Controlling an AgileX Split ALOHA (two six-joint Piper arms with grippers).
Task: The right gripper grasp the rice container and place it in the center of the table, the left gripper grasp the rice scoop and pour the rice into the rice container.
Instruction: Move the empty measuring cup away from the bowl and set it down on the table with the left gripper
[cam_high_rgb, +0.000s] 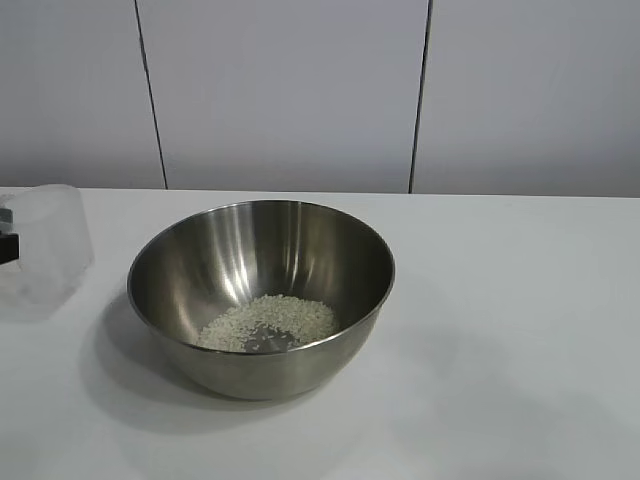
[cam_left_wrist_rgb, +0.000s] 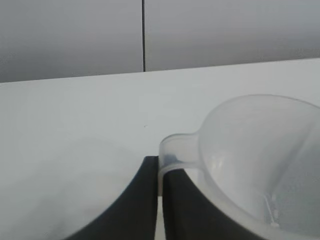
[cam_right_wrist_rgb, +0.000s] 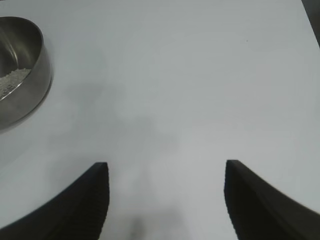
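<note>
Resting near the middle of the table (cam_high_rgb: 520, 330), the rice container (cam_high_rgb: 260, 295) is seen upright in the exterior view, with its thin rim level. A loose, pale heap of rice (cam_high_rgb: 268, 322) is spread across the bottom of the container, mostly toward the side nearer the camera. The table around the container is bare, and a grey panelled wall (cam_high_rgb: 300, 90) is visible behind it.

The rice scoop (cam_high_rgb: 42, 250) is located at the left edge of the exterior view, beside the container and apart from it. No grains can be made out inside it. In the left wrist view, the scoop (cam_left_wrist_rgb: 260, 160) is shown with its mouth facing the camera, and its small tab-like handle is pinched between the fingers of the left gripper (cam_left_wrist_rgb: 159, 175), which are pressed together on it. Only a dark sliver of that gripper is visible in the exterior view, at the frame edge against the scoop.

The right gripper (cam_right_wrist_rgb: 166, 200) is held above bare table surface, well apart from the container (cam_right_wrist_rgb: 20, 70), which appears only at one corner of the right wrist view. Its fingers (cam_right_wrist_rgb: 95, 200) are spread wide, and nothing is held between them.
</note>
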